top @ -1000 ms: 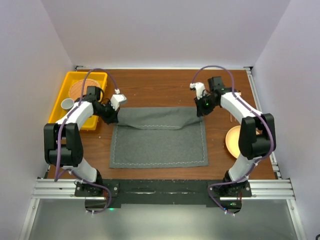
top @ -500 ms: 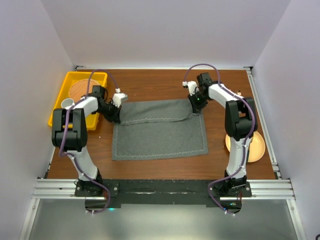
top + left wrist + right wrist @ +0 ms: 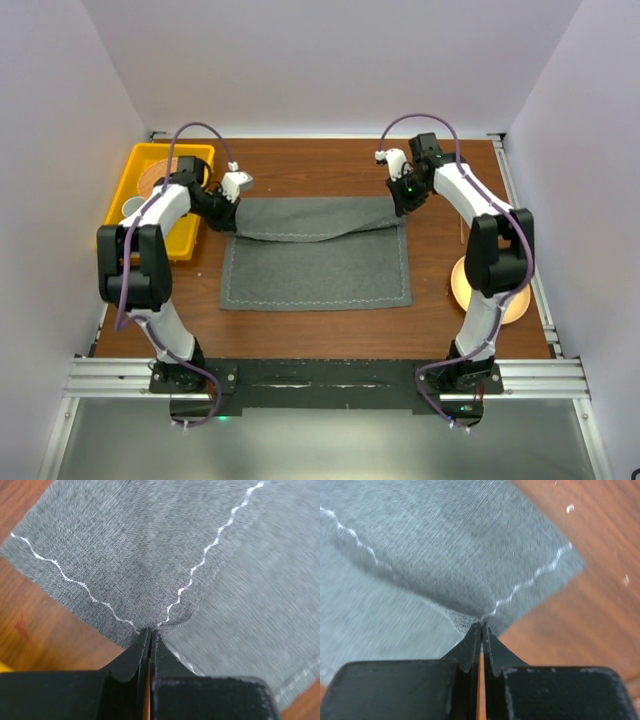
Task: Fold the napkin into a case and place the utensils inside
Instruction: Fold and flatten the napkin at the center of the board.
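Right tool (image 3: 481,627): black fingers pressed together, pinching one corner of napkin (image 3: 430,555). Napkin: dark grey, one layer over another, wavy pale hem (image 3: 540,572). Table (image 3: 580,610): brown wood, at right.

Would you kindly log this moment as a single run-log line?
phase: first fold | left gripper: shut on corner of dark grey fabric napkin | right gripper: shut on other corner | flap: doubled over far part

The napkin (image 3: 318,272) is showing as matt, finely woven grey cloth with a pale wavy stitched hem. The surface (image 3: 310,165) is looking like smooth reddish-brown wood. The fingers (image 3: 127,662) are appearing as matt black plastic; the yellow tray (image 3: 203,152) is looking like smooth plastic.
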Robot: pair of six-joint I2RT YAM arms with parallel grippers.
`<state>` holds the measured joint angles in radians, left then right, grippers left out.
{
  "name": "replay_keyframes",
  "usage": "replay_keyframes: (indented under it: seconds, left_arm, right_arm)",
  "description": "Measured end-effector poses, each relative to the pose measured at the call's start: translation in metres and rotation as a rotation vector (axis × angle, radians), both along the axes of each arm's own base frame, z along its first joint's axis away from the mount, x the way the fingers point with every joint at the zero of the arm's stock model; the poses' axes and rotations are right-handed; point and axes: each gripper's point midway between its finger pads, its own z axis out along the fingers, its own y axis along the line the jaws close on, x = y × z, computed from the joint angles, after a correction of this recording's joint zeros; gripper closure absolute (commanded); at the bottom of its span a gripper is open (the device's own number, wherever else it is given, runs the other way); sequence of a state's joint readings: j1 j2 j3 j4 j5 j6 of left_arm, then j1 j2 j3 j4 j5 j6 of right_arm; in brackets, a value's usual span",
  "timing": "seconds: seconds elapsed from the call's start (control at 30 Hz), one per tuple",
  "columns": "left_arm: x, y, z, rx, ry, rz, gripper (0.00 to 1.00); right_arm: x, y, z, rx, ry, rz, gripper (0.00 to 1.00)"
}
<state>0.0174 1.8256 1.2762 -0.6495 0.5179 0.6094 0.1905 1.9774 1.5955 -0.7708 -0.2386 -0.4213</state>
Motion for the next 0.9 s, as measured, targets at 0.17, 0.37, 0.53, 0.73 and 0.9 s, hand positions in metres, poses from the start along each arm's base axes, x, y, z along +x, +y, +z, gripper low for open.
replay_keyframes:
  seconds: [0.17,0.37,0.53,0.73,0.9]
  left_arm:
    - [-0.035,-0.001,0.036,0.016,-0.057,-0.08,1.0]
    - [-0.09,-0.001,0.043,0.029,-0.041,-0.171,1.0]
    - [-0.127,-0.002,0.014,0.021,0.066,-0.194,1.0]
    - [-0.148,-0.004,-0.018,0.01,0.166,-0.172,1.0]
    - [-0.146,-0.003,-0.027,0.014,0.182,-0.144,1.0]
  right_arm:
    - [-0.031,-0.007,0.034,0.002,-0.048,0.007,1.0]
    - [-0.075,-0.014,0.02,-0.025,0.016,0.021,1.0]
    - [-0.11,-0.009,-0.014,-0.07,0.124,0.058,1.0]
    - [-0.113,-0.009,-0.042,-0.112,0.186,0.07,1.0]
    - [-0.115,-0.01,-0.046,-0.121,0.212,0.069,1.0]
